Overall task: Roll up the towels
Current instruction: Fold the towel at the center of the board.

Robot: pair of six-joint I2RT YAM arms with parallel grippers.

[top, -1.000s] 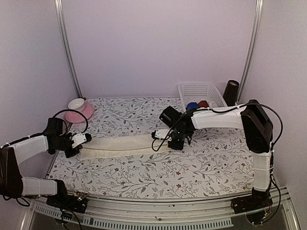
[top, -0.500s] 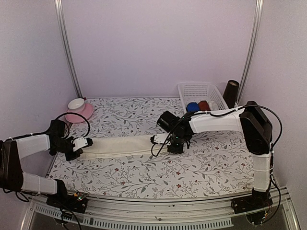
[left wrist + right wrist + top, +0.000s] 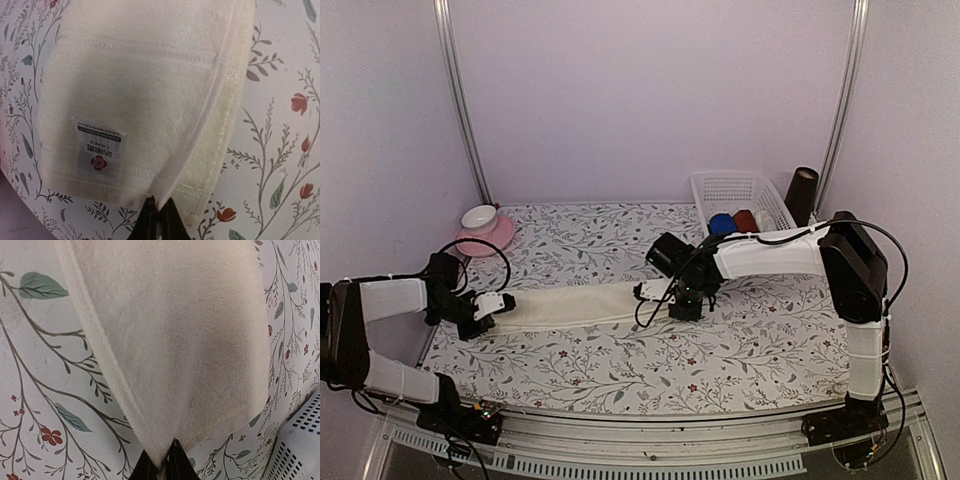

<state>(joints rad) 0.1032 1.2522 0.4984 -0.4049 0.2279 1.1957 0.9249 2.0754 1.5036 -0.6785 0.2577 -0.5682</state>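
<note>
cream towel pulled flat between two pinching grippers

the cream off-white cloth towel (image 3: 575,302) lies as a long narrow strip across the middle of the flower-printed table cover (image 3: 720,350), running from the left side toward the centre, its right end a little farther from the arm bases than its left. the left gripper (image 3: 492,304) sits low at the strip's left end. in the left wrist view its dark fingertips (image 3: 150,222) are pressed together on the towel's (image 3: 140,90) folded hem, clenched on the cloth. a small white sewn label with a red mark (image 3: 99,148) lies on the upper layer just beside that grip.

the right gripper (image 3: 652,290) is at the strip's other end, reaching in from the right arm. in the right wrist view its fingertips (image 3: 147,467) are closed tight on the towel's (image 3: 175,330) end, the cloth fanning wide away from the pinch over the printed cover (image 3: 40,365).

at the back right a white plastic mesh basket (image 3: 735,192) holds a royal blue towel roll (image 3: 721,222) next to a dark red roll (image 3: 744,217). a dark cup (image 3: 803,192) stands just beside the basket. at the back left a white bowl (image 3: 479,216) rests on a pink plate (image 3: 498,236).
</note>
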